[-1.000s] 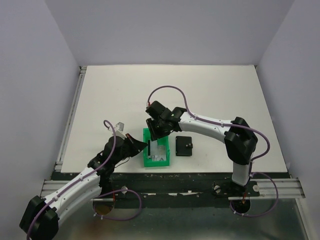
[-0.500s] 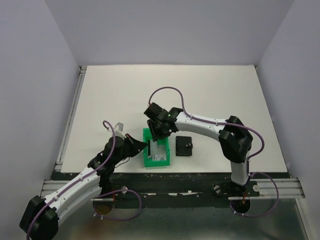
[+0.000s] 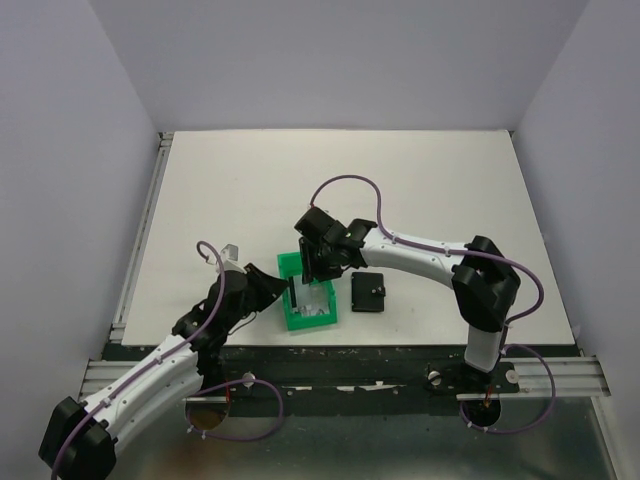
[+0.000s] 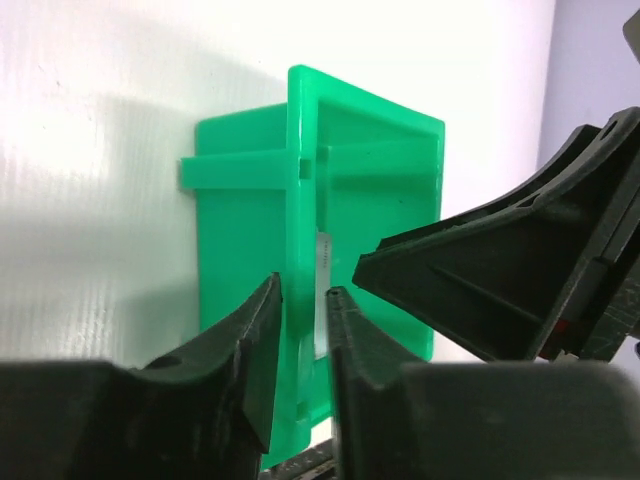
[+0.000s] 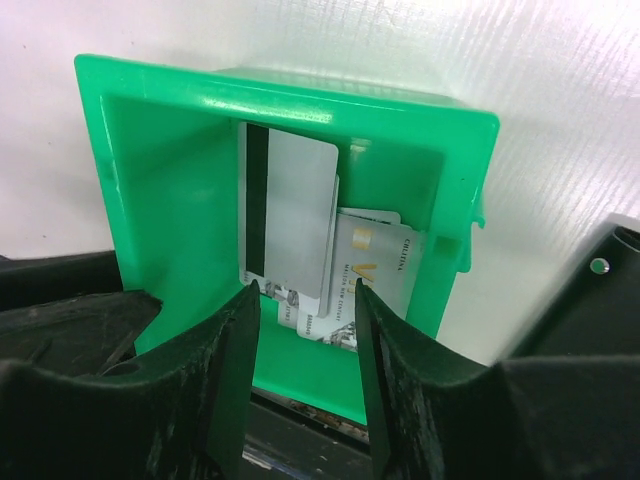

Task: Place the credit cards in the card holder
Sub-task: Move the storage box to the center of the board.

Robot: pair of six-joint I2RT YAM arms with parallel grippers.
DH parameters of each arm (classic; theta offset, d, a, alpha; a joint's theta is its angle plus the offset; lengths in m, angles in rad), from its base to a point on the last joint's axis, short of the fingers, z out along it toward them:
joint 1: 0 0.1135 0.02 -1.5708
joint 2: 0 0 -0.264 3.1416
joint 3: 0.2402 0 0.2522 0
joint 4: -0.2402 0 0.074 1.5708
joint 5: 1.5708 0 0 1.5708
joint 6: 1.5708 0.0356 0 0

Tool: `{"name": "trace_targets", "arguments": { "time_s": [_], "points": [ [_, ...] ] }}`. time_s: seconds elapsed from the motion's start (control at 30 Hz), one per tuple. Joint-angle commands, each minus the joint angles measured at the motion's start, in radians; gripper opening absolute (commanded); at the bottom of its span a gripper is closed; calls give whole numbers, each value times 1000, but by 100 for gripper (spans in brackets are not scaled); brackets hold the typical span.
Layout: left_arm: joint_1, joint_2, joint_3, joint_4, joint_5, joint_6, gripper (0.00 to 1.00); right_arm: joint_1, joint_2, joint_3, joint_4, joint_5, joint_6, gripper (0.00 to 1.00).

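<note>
Moved: green plastic bin (image 3: pixel 310 324) has slid and turned slightly toward your left arm since a second ago.
Left gripper (image 4: pixel 302 300): straddles one bin wall, one finger inside and one outside; you cannot tell whether it pinches.
Credit cards, thin silvery-grey and white rectangles (image 5: pixel 290 215): inside the bin, directly under your right gripper (image 5: pixel 305 292).
Right gripper: fingers spread either side of the striped card, gripping nothing.
Card holder, small black square wallet (image 3: pixel 369 292): closed on the white table (image 3: pixel 450 180), right of that gripper.
</note>
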Motion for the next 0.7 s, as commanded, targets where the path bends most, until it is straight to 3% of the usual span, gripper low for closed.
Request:
{"name": "trace_targets", "arguments": {
  "time_s": [0.0,0.07,0.17,0.53,0.67],
  "points": [
    [3,46,62,-47,38,100,44,-2,-31,-5,-62,36,-79,52],
    [5,75,77,-50,81,140,52,-5,-31,0,-77,48,-114,52],
    [5,110,92,-64,142,180,55,-5,-26,3,-88,51,-169,52],
    [5,230,76,89,279,235,54,-37,-55,-48,-56,19,-334,51],
    [6,282,83,139,303,235,47,-49,-71,-79,-25,-33,-370,51]
  ]
}}
